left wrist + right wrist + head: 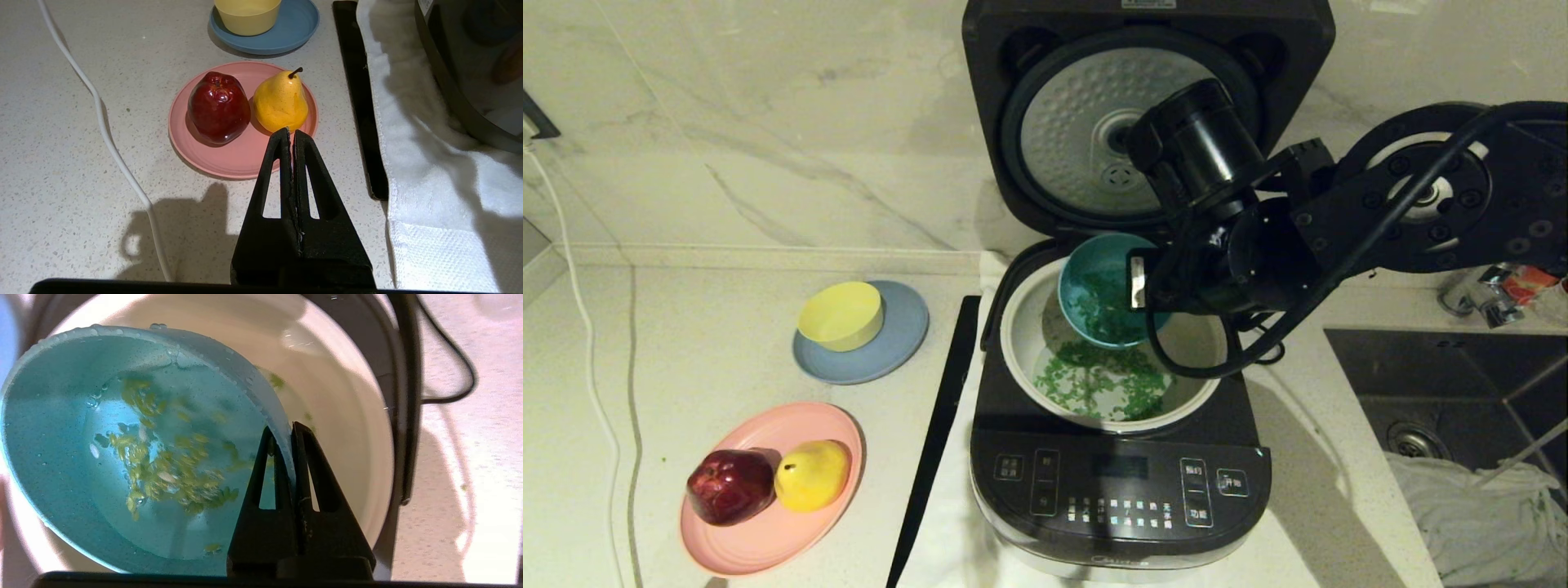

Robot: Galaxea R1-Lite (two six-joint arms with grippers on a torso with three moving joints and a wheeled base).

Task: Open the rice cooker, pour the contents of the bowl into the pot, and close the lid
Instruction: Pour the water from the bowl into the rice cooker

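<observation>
The dark grey rice cooker (1119, 490) stands open, its lid (1094, 131) upright with the silver dimpled plate facing me. Over the cream-white pot (1017, 327) the teal-blue bowl (1098, 282) hangs tilted on its side. My right gripper (284, 430) is shut on the bowl's rim (269, 404), one finger inside and one outside. Green bits (1098, 384) lie on the pot's bottom, and some green bits (171, 469) still cling inside the wet bowl. My left gripper (291, 131) is shut on nothing, high over the counter beside the pink plate.
A pink plate (768, 523) holds a red apple (731, 486) and a yellow pear (813, 474). A yellow bowl (841, 314) sits on a blue plate (903, 335). A white towel (429, 171) lies under the cooker. A sink (1445, 392) is at the right.
</observation>
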